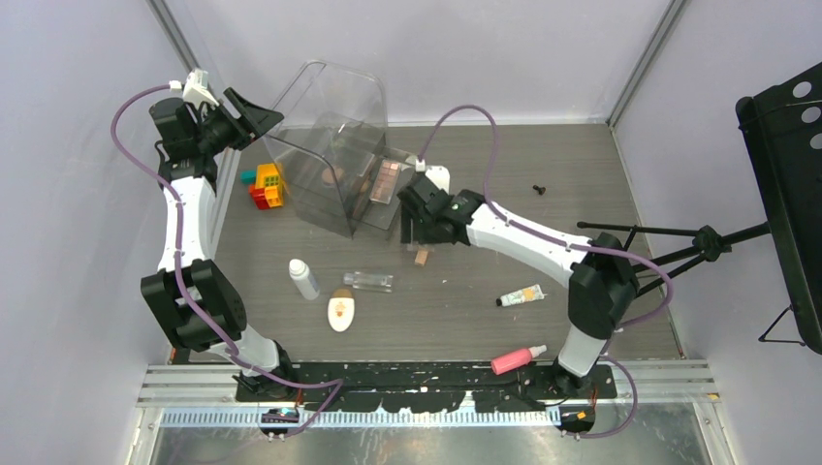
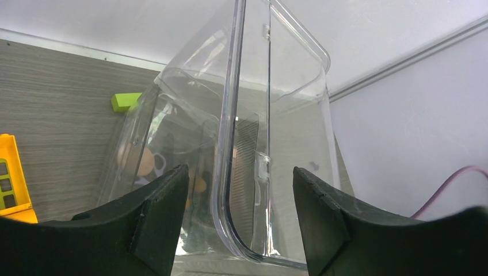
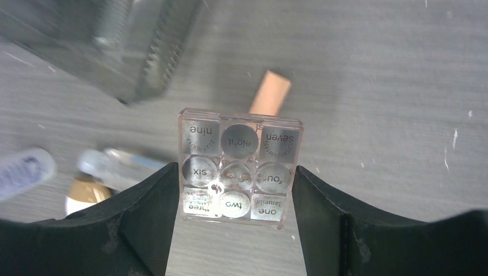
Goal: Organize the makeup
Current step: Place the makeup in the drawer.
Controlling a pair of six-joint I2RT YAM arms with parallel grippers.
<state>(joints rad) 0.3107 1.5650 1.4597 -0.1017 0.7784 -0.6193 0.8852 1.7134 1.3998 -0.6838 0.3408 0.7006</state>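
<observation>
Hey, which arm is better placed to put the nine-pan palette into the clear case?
Right. The right gripper is shut on the palette, above the table just beside the clear case. The left gripper is open either side of the case's upright clear edge, holding no makeup.

The table [image 1: 465, 155] is a grey wood-grain top. A tall clear case [image 1: 330, 184] stands on its far left part, with bright toy bricks [image 1: 267, 186] just beside it on the left. Nearer the front, a white bottle [image 1: 304, 279] and a clear bottle [image 1: 368, 281] lie close together, and an oval compact [image 1: 340, 310] lies just in front of them. A short peach stick [image 1: 422, 258] lies near the middle. A cream tube [image 1: 521, 295] lies to the right, and a pink bottle [image 1: 518, 359] lies at the near edge. A small black bit [image 1: 539, 189] sits alone toward the far right.
</observation>
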